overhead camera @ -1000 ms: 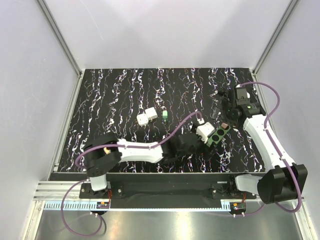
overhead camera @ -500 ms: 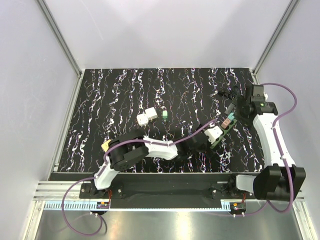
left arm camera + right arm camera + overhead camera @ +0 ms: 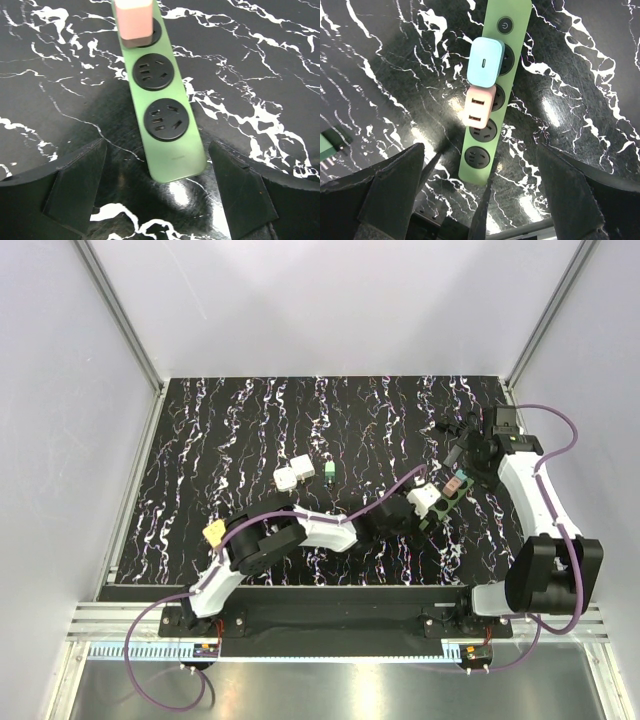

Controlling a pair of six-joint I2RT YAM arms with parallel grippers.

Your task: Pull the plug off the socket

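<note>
Two robot arms of the same build. The left arm (image 3: pixel 318 529) and the right arm (image 3: pixel 535 502) are each made of smooth white shell links joined by bulky, rounded black joints. A thin lilac cable (image 3: pixel 126 655) loops loosely out from the foot of the left arm and trails along its length. A second lilac cable (image 3: pixel 545 407) arcs along the right arm. A small yellow block (image 3: pixel 213 532) sits on the table beside the left arm's large black joint. The left claw (image 3: pixel 160 192) has two matte black, wedge-shaped fingers (image 3: pixel 75 182) with flat inner faces. The right claw (image 3: pixel 482 197) looks the same.
</note>
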